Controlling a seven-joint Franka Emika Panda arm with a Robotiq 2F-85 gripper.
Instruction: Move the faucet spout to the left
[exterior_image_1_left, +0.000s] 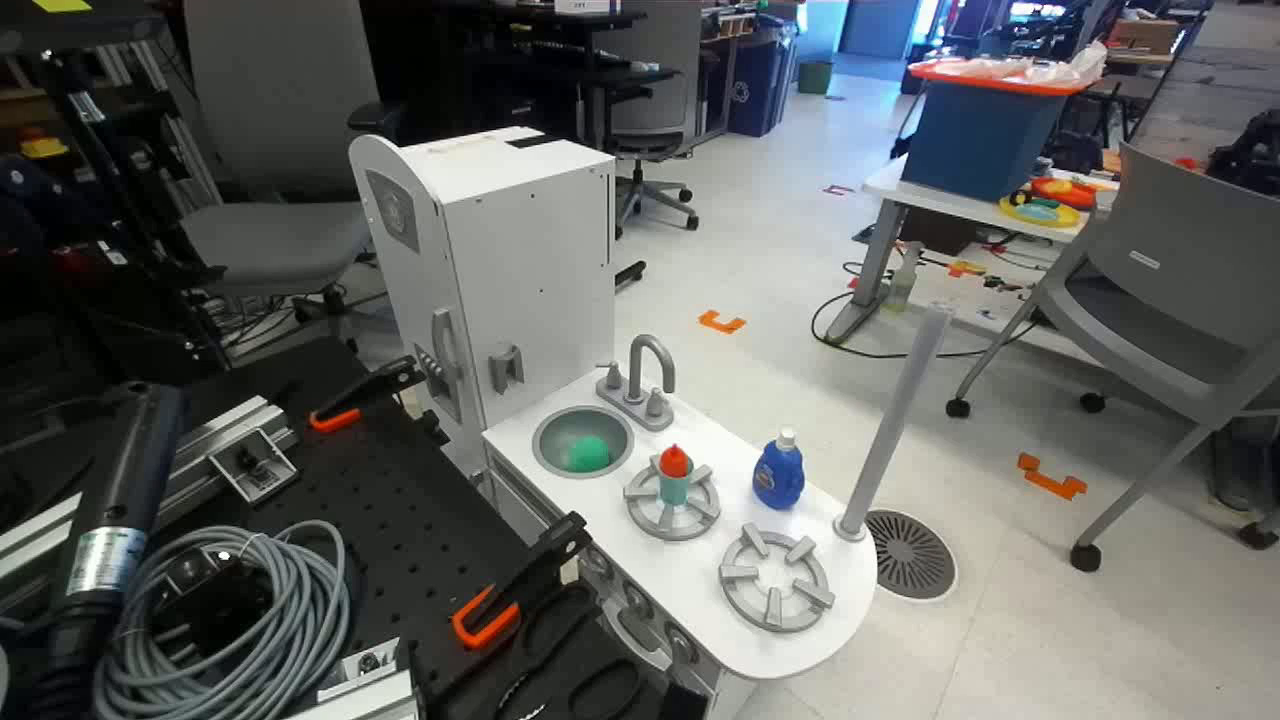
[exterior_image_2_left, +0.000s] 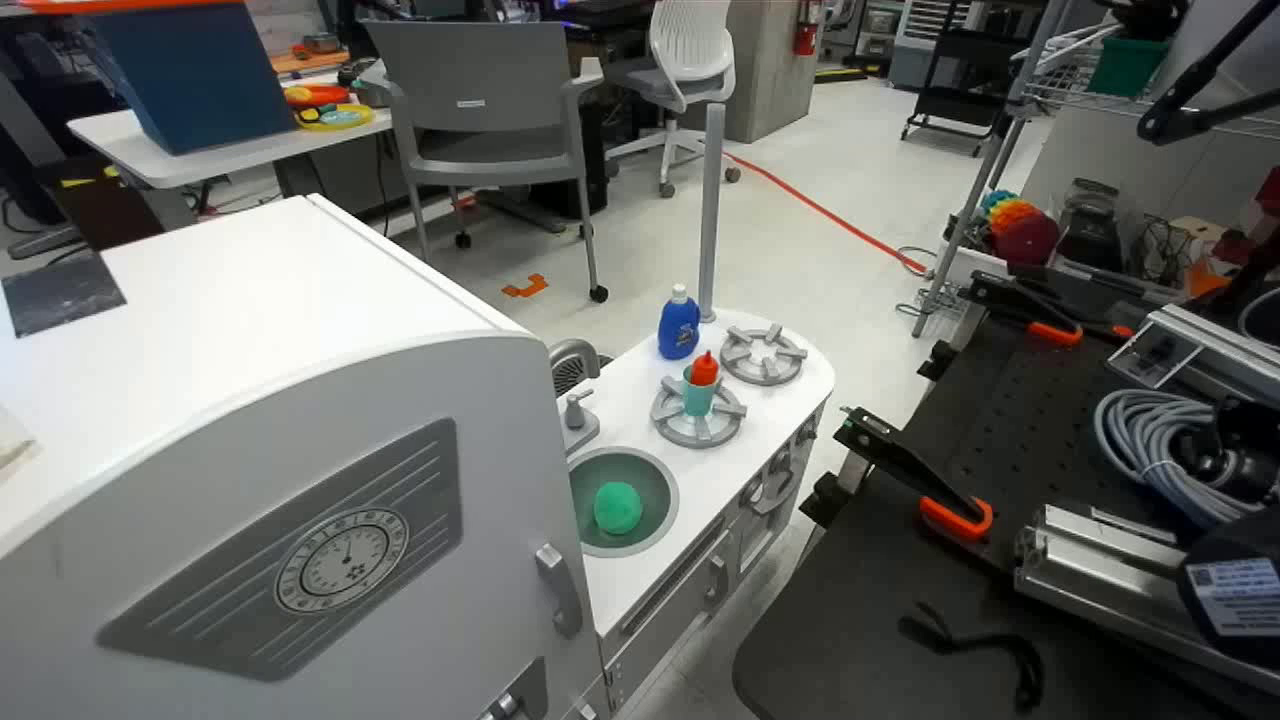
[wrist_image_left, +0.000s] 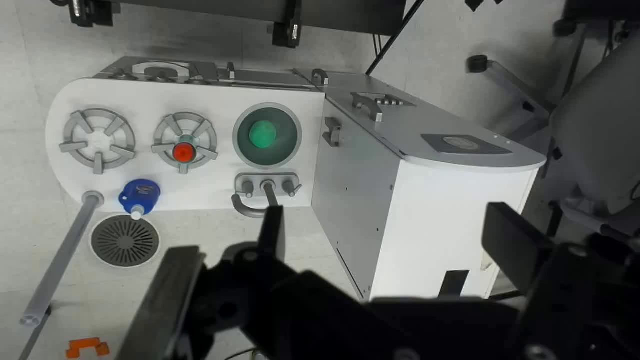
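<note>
Wrist view: the end effector (wrist_image_left: 385, 222) sits along the bottom edge, its black fingers (wrist_image_left: 271, 229) spread wide apart, w/ the toy fridge (wrist_image_left: 360, 170) showing thru the gap. One fingertip overlaps the bend of the faucet spout (wrist_image_left: 252, 213) here, but in both exterior views the spout stands free.

It's a thin silver tube arching up from the gray faucet base (exterior_image_1_left: 624, 403), btwn two handles (exterior_image_1_left: 655, 405), at the back of the sink basin (exterior_image_1_left: 565, 425). Its outlet end is turned toward the burner side, off the basin, nr one handle.

A green ball (exterior_image_1_left: 588, 454) lies in the basin. Next along the white tabletop (exterior_image_1_left: 680, 575), the basin-side burner (exterior_image_1_left: 638, 492) carries a teal cup (exterior_image_1_left: 674, 490) w/ a red squeeze bottle (exterior_image_1_left: 675, 461) upright in it; the end burner (exterior_image_1_left: 774, 606) sits nr the rounded corner. A blue detergent bottle (exterior_image_1_left: 779, 475), white cap (exterior_image_1_left: 786, 438) up, stands btwn the faucet base & a gray post (exterior_image_1_left: 891, 430), along the faucet-side edge. A round floor grille (exterior_image_1_left: 910, 555) shows just past that edge.

In an exterior view the fridge's dial decal (exterior_image_2_left: 342, 560) is in plain sight, & the fridge hides part of the faucet base. A coil of gray cable (exterior_image_1_left: 310, 610) lies on the black pegboard (exterior_image_1_left: 440, 520), w/ orange-handled clamps (exterior_image_1_left: 487, 622) at the board's edge.
</note>
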